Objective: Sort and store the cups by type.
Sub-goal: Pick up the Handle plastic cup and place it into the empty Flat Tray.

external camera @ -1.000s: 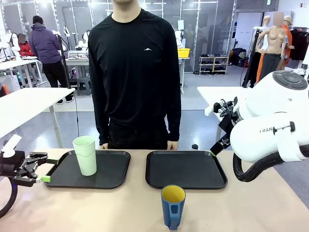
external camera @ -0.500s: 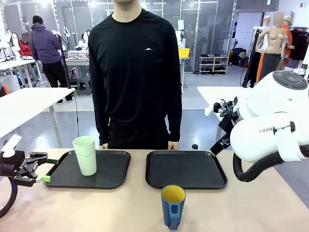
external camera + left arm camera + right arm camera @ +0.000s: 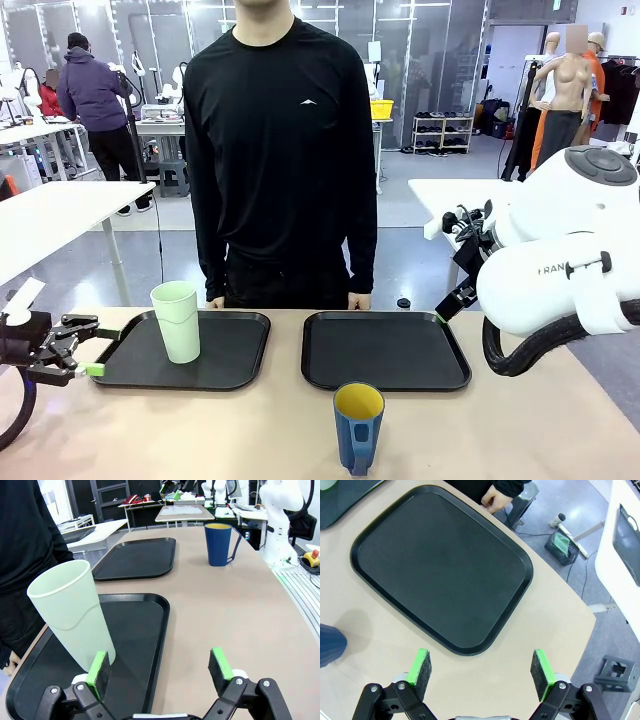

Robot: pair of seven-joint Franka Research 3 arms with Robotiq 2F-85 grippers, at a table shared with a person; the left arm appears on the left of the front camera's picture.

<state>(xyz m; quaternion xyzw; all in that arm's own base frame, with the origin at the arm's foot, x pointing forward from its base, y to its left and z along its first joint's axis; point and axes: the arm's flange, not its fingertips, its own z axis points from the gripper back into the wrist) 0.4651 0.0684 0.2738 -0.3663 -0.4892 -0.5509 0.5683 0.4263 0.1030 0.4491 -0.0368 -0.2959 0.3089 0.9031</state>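
Observation:
The pale mint-green tumbler (image 3: 177, 320) stands upright on the left black tray (image 3: 225, 360); in the left wrist view the tumbler (image 3: 72, 615) rises just past the fingers. The dark blue mug (image 3: 357, 427) with yellow inside stands on the bare table near the front edge, handle toward the camera; the mug (image 3: 218, 544) is far off in the left wrist view. My left gripper (image 3: 95, 350) hangs open at the left tray's left edge, holding nothing. My right gripper (image 3: 482, 667) hovers open over the table beside the right tray (image 3: 440, 565). A sliver of the mug (image 3: 330, 645) sits at that view's left edge.
A person in black stands at the far side, hands (image 3: 357, 300) resting at the table edge behind the trays. The right tray (image 3: 385, 350) holds nothing. The right arm's white body (image 3: 560, 260) bulks at the right. Bare table lies around the mug.

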